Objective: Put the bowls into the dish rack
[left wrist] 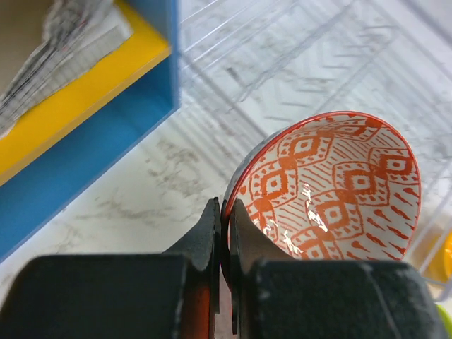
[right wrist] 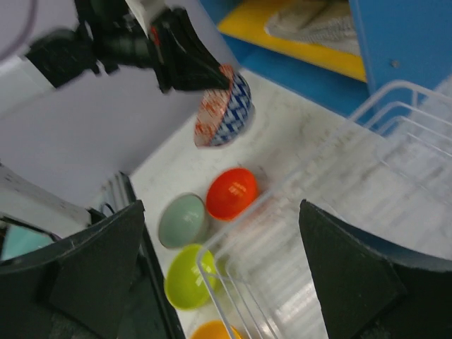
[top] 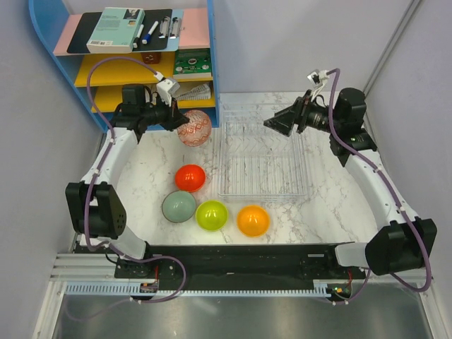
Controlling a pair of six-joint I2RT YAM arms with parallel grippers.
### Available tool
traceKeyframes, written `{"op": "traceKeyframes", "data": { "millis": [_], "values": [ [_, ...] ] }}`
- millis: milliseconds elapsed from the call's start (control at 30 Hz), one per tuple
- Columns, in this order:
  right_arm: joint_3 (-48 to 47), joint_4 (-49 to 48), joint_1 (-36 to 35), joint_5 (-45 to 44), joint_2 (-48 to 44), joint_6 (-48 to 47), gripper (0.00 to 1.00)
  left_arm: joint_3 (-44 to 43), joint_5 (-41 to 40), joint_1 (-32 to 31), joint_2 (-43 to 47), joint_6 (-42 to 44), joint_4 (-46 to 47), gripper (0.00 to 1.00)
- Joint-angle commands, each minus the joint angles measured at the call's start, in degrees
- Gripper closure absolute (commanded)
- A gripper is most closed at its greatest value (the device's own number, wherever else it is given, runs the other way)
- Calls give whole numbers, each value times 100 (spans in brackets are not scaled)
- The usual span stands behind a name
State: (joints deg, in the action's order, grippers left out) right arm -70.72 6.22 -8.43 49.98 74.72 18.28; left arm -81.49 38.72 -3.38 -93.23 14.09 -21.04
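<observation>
Bowl [left wrist: 339, 191], glossy, patterned, rim clamped in left pincer [left wrist: 224, 215]; rack [top: 261, 152] clear, ribbed.

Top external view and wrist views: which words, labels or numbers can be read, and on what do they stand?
None can be read.
Pale green book on the shelf unit: print too small.
Green board below it: markings too small.
Folded newspaper inside the unit: blurred.

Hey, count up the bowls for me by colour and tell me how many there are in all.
red bowl: 1
orange bowl: 1
lime green bowl: 1
grey-green bowl: 1
patterned bowl: 1
Total: 5
</observation>
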Motion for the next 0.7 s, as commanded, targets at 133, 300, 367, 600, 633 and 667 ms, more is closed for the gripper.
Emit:
{"op": "traceKeyframes", "data": {
  "millis": [133, 300, 367, 600, 633, 667],
  "values": [
    [717, -4040, -185, 1225, 648, 3734, 2, 46, 1665, -637, 683, -617, 302, 98],
    [814, -3874, -545, 1208, 956, 3429, 3, 11, 1955, -971, 929, -705, 320, 98],
    [832, -3594, -721, 1120, 1045, 3227, 3, 2, 1973, -1042, 1052, -688, 328, 98],
    [972, -4267, -1126, 1461, 1299, 3689, 3, 2, 1631, -1323, 1193, -600, 390, 98],
    [998, -4461, -1161, 1497, 1326, 3996, 2, 2, 1569, -1332, 1184, -583, 399, 98],
    [1042, -4741, -1187, 1515, 1343, 4112, 2, -7, 1560, -1350, 1184, -574, 399, 98]
  ]
}}
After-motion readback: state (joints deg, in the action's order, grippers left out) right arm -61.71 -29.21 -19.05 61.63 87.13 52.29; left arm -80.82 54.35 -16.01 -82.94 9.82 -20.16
